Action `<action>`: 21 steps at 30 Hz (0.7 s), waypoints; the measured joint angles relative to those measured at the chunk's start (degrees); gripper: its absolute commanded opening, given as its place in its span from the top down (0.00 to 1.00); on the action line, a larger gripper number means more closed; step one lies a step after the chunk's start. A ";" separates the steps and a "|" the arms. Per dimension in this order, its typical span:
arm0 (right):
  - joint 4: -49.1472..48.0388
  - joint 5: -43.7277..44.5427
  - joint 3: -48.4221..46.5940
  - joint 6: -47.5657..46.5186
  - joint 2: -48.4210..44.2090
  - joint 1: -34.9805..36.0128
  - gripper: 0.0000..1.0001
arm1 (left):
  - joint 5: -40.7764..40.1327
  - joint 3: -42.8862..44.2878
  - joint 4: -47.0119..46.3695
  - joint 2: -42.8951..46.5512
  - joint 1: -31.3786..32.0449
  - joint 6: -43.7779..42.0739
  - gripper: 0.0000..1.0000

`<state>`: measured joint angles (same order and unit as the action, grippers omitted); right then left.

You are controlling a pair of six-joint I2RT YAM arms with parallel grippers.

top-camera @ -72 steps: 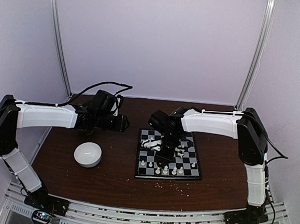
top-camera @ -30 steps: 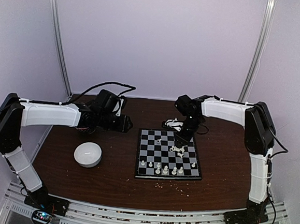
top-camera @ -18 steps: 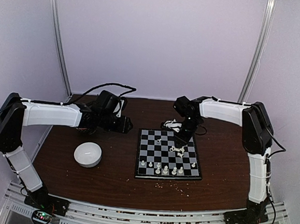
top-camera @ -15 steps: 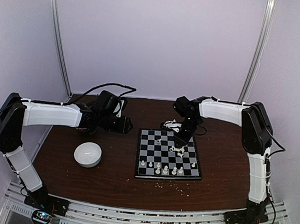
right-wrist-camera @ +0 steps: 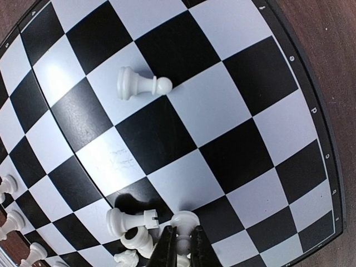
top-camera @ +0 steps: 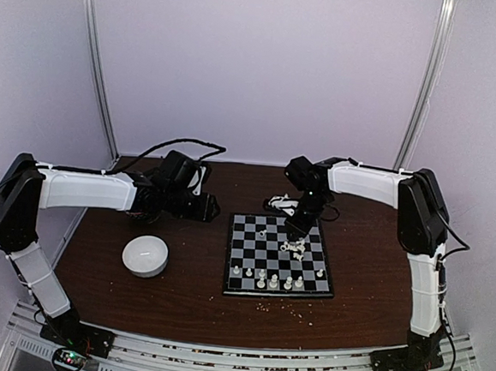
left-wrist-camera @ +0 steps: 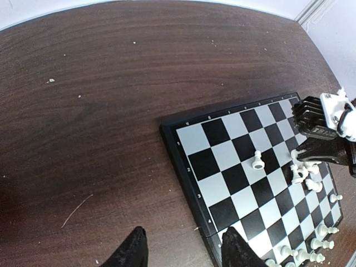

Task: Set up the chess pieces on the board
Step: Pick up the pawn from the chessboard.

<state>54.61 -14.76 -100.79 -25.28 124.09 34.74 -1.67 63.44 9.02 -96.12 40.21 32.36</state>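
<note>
Writing: small pale coordinate marks run along the black rim of the board [top-camera: 229,254]; they are too small for me to read with certainty.
Board position: right of the table's middle, square to the near edge and set in from it.
Chess pieces [top-camera: 275,282]: a standing row on the board's near rank, a tumbled heap [right-wrist-camera: 130,228] on the right half, and one lone pawn [left-wrist-camera: 257,161] on a far square.
Right gripper [right-wrist-camera: 181,250]: down over the heap, tips pinched tight on one white piece [right-wrist-camera: 184,219].
Left gripper [left-wrist-camera: 183,253]: fingers apart and holding nothing, above bare wood at the board's far left corner.
Open room: plain brown table [top-camera: 178,305] between the board and the bowl, and behind the board.
Bowl [top-camera: 145,256]: round and white, left of the board and well apart; its inside shows only white, so I cannot tell the contents.
Crumbs [top-camera: 266,306]: scattered just in front of the board.
</note>
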 measured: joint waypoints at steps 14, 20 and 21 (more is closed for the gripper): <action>-0.31 0.20 2.60 -0.09 -9.03 2.89 0.91 | -0.02 0.00 0.00 0.00 0.00 0.02 0.54; -0.46 -1.95 7.13 -1.33 -12.28 8.46 0.91 | -0.07 0.00 0.00 0.02 0.00 0.04 0.54; -0.46 -2.36 7.87 -1.53 -12.44 9.40 0.91 | -0.09 0.00 0.02 0.04 0.00 0.04 0.54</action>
<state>54.15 -17.12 -92.92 -26.81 111.66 44.14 -1.76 63.44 9.04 -96.07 40.21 32.40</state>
